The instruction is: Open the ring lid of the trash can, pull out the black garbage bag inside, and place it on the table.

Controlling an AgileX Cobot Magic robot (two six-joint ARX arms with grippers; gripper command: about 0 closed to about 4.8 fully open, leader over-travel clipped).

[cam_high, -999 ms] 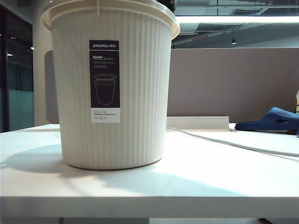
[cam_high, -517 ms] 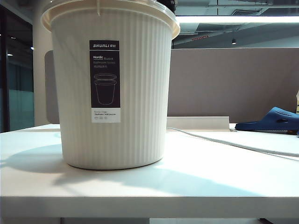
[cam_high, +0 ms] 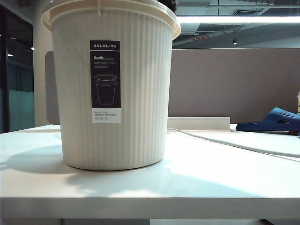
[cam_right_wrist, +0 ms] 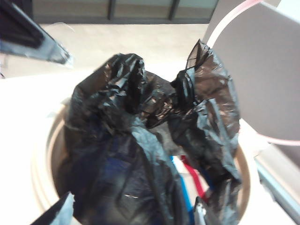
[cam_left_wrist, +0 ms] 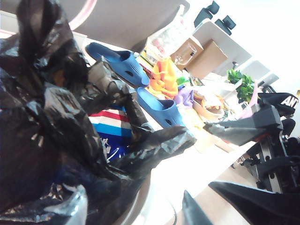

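Exterior view: nothing has shifted over the last second; the can point(cam_high: 111, 84) stands as before on the table point(cam_high: 197, 183), left of centre, rim cut off by the top edge, and no arm shows. So the bag is not yet out. Right wrist view: the bag point(cam_right_wrist: 140, 140) sits in the can, its crumpled top bunched above the cream rim point(cam_right_wrist: 40, 164), striped contents showing through a gap. The ring lid point(cam_right_wrist: 225, 28) appears off the mouth, a pink arc at upper right. Right gripper point(cam_right_wrist: 131, 211) hangs above the bag, tips spread wide, holding nothing. Left wrist view: left gripper point(cam_left_wrist: 229, 164) at the bag point(cam_left_wrist: 51, 117), fingers apart and empty, at the bottom edge. Judgement: lid step looks done; the pull-out remains.
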